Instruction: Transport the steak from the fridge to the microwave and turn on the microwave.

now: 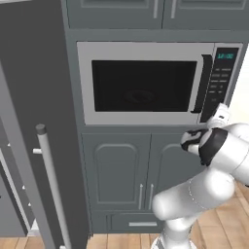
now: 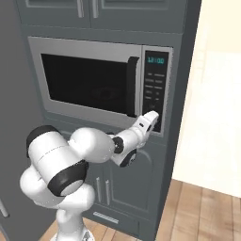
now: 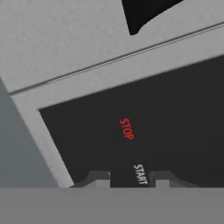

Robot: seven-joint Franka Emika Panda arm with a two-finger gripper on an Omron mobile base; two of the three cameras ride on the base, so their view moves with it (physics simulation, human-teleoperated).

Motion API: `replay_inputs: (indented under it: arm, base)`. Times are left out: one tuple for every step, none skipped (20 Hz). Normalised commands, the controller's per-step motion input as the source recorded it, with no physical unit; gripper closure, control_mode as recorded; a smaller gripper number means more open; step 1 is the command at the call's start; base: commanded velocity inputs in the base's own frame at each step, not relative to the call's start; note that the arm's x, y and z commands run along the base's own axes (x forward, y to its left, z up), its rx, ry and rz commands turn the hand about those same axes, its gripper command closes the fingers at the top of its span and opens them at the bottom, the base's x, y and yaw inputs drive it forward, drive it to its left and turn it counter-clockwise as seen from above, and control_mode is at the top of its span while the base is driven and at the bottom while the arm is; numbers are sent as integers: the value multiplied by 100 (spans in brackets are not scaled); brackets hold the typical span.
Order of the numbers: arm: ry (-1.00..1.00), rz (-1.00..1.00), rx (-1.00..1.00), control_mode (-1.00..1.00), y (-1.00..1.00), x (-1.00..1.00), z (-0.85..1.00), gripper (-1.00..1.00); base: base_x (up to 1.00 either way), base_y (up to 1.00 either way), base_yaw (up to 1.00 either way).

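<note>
Kitchen, at the wall oven column: far to the left of my jaws, the fridge (image 1: pixel 29 121) door stands as a grey slab cut off by the frame edge, its long bar handle (image 1: pixel 51 185) running down out of the picture. Nearer, still left of my jaws, the microwave (image 1: pixel 146 82) sits shut; behind its dark glass (image 2: pixel 84 84) a faint round shape shows, too dim for me to say whether the steak lies there. The black door handle (image 2: pixel 133 87) is just left of me. My gripper (image 2: pixel 151 117) is pressed up to the bottom of the button panel (image 2: pixel 155 89), below the lit clock. Close up, my fingertips (image 3: pixel 98 178) stand slightly apart with nothing between them, the START (image 3: pixel 139 174) label in the gap, STOP (image 3: pixel 126 129) beyond it.
</note>
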Motion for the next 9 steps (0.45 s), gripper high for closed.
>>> replay_inputs:
  arm:
    - [0, -7, 17, -100, -18, 26, -18, 100]
    - [0, -3, 14, -100, -23, 24, -8, 100]
    - [0, 0, 14, -100, -30, 10, 0, 100]
    - [-1, 0, 13, -100, -35, 0, 0, 100]
    - [-3, 0, 15, -100, -42, 0, 0, 100]
    - [-3, 0, 23, -100, -51, -6, 0, 100]
    - [0, 0, 30, -100, -61, -9, 0, 100]
    - [0, 0, 37, -100, -64, -6, 0, 100]
    - [2, 5, 40, -100, -66, -2, 0, 100]
  base:
    - [0, 0, 0]
    - [0, 0, 0]
    - [0, 0, 0]
    - [0, 0, 0]
    - [0, 0, 0]
    - [0, 0, 0]
    - [0, 0, 0]
    - [0, 0, 0]
    - [0, 0, 0]
